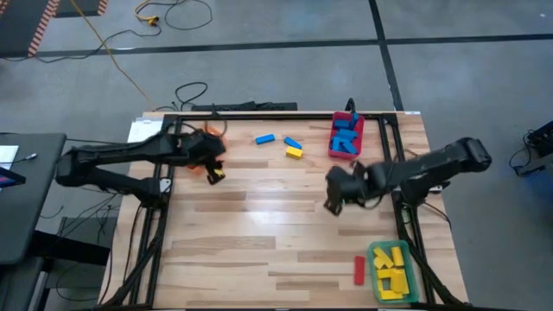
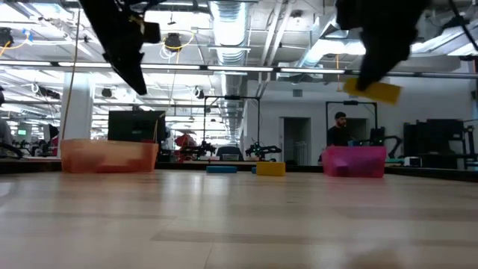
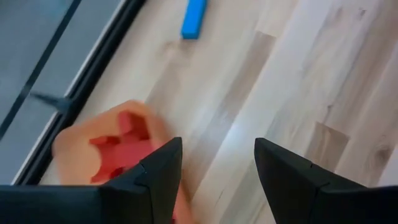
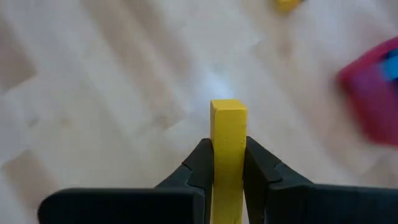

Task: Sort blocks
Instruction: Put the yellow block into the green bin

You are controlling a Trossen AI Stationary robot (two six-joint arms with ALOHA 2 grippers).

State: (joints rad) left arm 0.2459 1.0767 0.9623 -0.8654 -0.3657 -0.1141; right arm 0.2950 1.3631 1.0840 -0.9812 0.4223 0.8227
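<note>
My right gripper (image 1: 335, 197) hangs over the middle of the table, right of centre, shut on a yellow block (image 4: 228, 115) that also shows high above the table in the low view (image 2: 375, 90). My left gripper (image 1: 210, 168) stands open over the far left part of the table, with nothing between its fingers (image 3: 217, 149). Beside it is the orange bin (image 3: 112, 155) with red blocks inside. Two blue blocks (image 1: 264, 138) (image 1: 292, 142) and one yellow block (image 1: 295, 153) lie flat on the wood near the far edge. My right gripper pinches the yellow block by its two long sides (image 4: 228, 158) between both fingers. The fingers lie across the block and slant downward, and the block's free end (image 4: 228, 107) sticks out sideways past the fingertips. The block is lifted well clear of the table.
A red bin (image 1: 346, 136) with blue blocks stands at the far right. A green bin (image 1: 393, 269) with yellow blocks stands at the near right, with a red block (image 1: 359, 269) on the table beside it. Bare wood stretches across the table's middle and near left. A person (image 2: 340, 128) stands in the room behind.
</note>
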